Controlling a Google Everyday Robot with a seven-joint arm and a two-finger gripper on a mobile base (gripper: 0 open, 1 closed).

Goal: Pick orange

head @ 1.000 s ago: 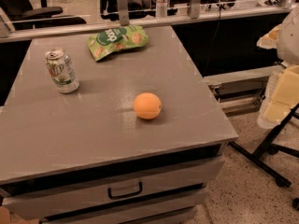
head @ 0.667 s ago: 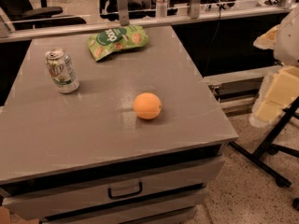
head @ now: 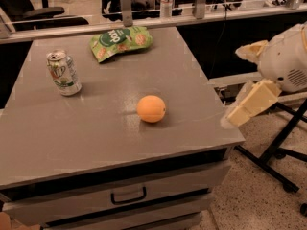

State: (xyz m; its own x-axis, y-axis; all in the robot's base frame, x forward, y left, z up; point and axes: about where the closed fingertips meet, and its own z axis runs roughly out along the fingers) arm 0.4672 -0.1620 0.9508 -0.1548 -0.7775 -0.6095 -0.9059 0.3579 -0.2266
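**Operator:** Report the desk edges and the open room.

**Technician:** The desk (head: 86,138) has a flat grey top. The front edge runs above a drawer (head: 158,188) with a dark handle (head: 128,195). The right edge slants from the far rail (head: 72,28) down to the near right corner. Beyond that edge lies speckled floor (head: 240,195), with the black legs of a stand (head: 271,153) on it.

**Operator:** Report the items on the desk.

**Technician:** The orange (head: 151,109) rests near the middle of the top, a little right of centre. Bare surface surrounds it on every side, and it is well apart from both the front edge and the right edge. A can (head: 63,73) stands upright near the left edge, well apart from the orange. A green snack bag (head: 121,42) lies flat at the far edge, also well apart from the orange.

**Operator:** Report the tool.

**Technician:** The tool (head: 250,105) hangs off the desk, beyond the right edge and near the near right corner. Its cream tip angles down toward that corner. It touches neither the desk nor any item, and it holds nothing. Its fingers are apart. Bare desk surface and the right edge lie between the tool and the orange.
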